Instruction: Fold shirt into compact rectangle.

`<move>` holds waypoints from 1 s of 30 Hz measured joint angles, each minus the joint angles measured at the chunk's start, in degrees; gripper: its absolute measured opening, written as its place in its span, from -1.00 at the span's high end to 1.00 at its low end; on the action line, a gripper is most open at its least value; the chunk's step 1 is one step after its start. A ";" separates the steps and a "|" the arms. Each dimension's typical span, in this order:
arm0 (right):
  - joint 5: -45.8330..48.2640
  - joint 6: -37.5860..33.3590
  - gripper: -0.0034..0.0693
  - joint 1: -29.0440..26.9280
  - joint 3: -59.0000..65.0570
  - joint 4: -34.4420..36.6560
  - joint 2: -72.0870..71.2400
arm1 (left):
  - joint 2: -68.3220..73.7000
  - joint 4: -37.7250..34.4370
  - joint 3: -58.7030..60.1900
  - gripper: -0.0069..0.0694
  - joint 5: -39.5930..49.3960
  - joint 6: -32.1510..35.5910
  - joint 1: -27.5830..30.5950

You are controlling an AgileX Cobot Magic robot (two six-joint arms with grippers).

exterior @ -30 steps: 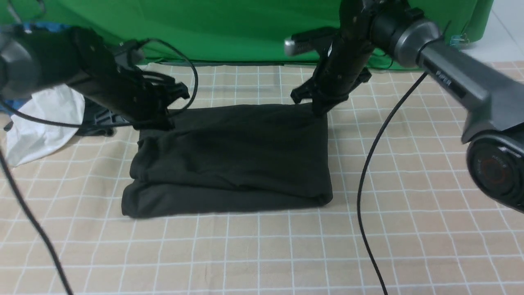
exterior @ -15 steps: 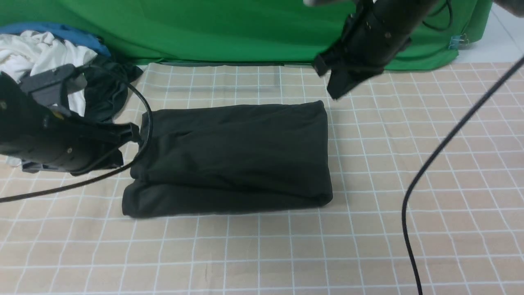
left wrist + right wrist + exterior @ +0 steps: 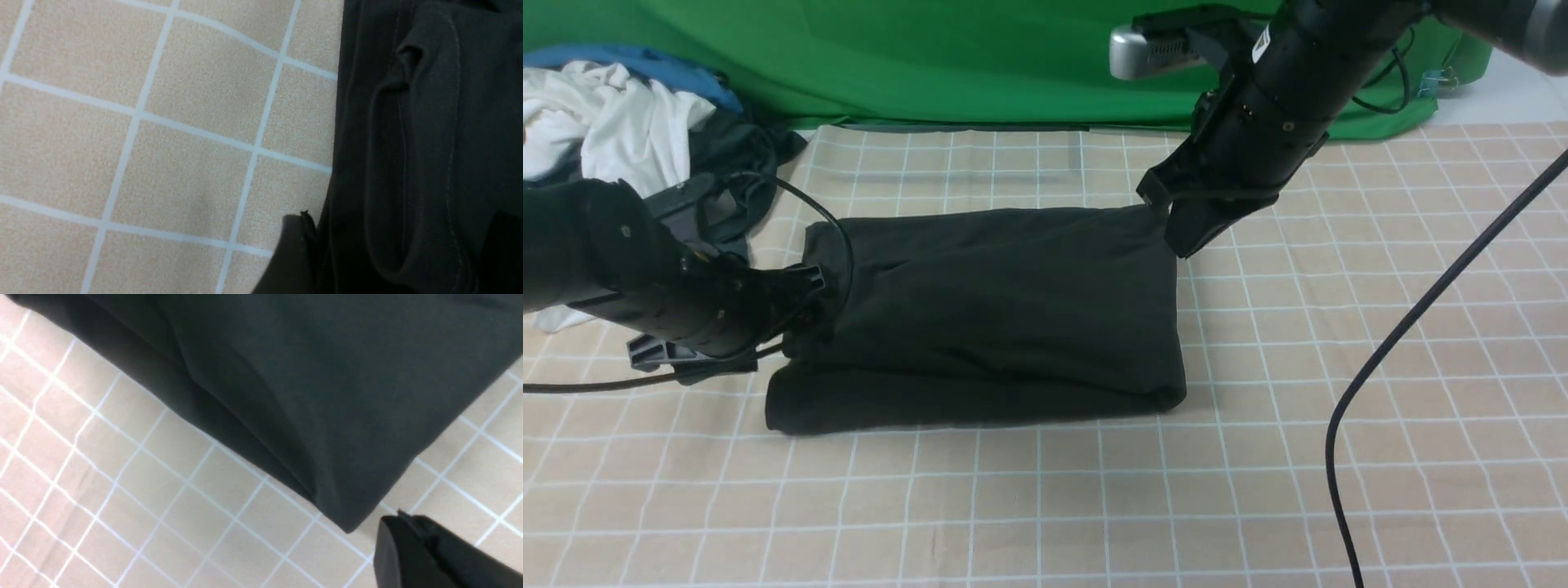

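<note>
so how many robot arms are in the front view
2: the left arm low at the folded black shirt's left edge, the right arm above its far right corner.

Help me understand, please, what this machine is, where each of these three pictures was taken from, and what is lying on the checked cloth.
It is a robot with two black arms, each ending in a gripper. The wide picture looks forward from between the arms; the other two come from cameras on the wrists.

On the checked cloth lies the shirt, black and already folded into a thick rectangle. Behind, at the left, is a pile of other clothes, white, blue and dark, before a green backdrop.

The left gripper sits at the shirt's left edge; its jaws are wide open. The right gripper is shut beside the far right corner, holding nothing. A black cable hangs from the right arm.
</note>
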 joint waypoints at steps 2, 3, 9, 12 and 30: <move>-0.06 0.00 0.81 0.29 0.13 0.00 -0.05 | 0.05 -0.14 0.00 -0.52 -0.07 0.25 0.00; -0.11 0.00 0.81 0.56 0.51 0.05 -0.13 | 0.05 -0.26 0.00 -0.42 -0.07 0.37 0.00; -0.13 0.00 0.81 0.75 4.82 0.20 -0.03 | 1.37 -1.80 -0.31 0.64 1.57 1.84 0.00; -0.13 0.20 0.81 0.75 7.09 0.20 0.16 | 1.86 -2.73 -1.77 0.75 4.20 1.83 0.00; -8.70 0.74 -0.41 0.69 16.18 0.34 4.43 | -1.24 7.80 -6.93 0.78 14.28 3.28 -0.05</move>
